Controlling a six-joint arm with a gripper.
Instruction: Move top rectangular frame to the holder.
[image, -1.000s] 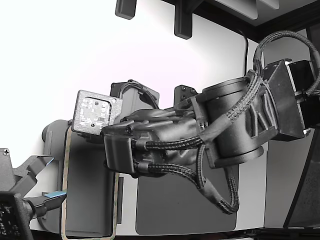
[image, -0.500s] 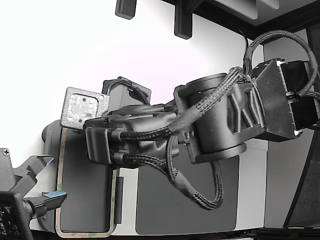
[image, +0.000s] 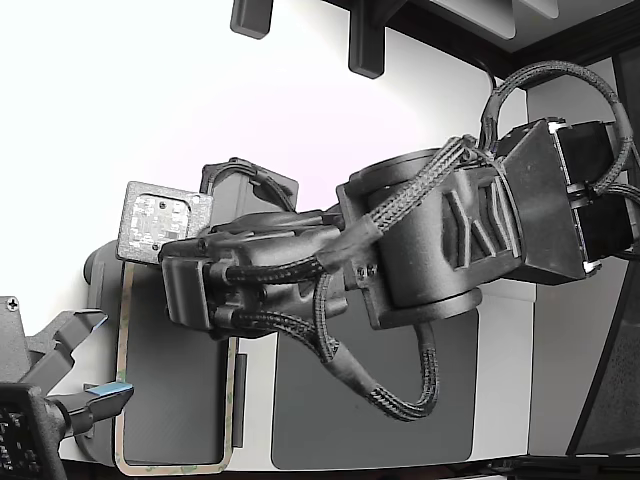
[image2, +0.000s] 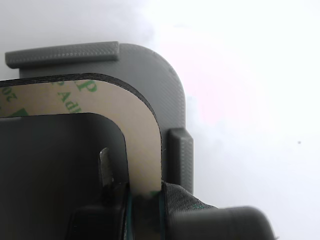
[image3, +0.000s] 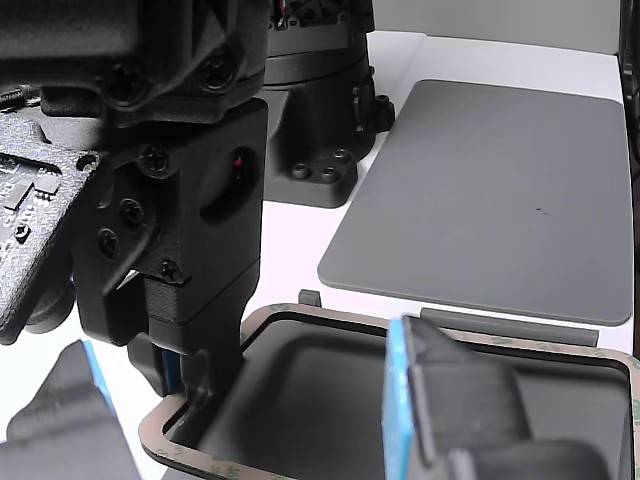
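Below, white tabletop (image: 150, 90), dark grey mat (image3: 500, 190), claw (image2: 142, 200) pinching frame (image2: 135, 130)

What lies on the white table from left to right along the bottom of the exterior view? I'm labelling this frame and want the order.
Second gripper → top rectangular frame, over the holder → dark grey mat.

Partial green letters, perhaps "Adh", on frame (image2: 100, 102)
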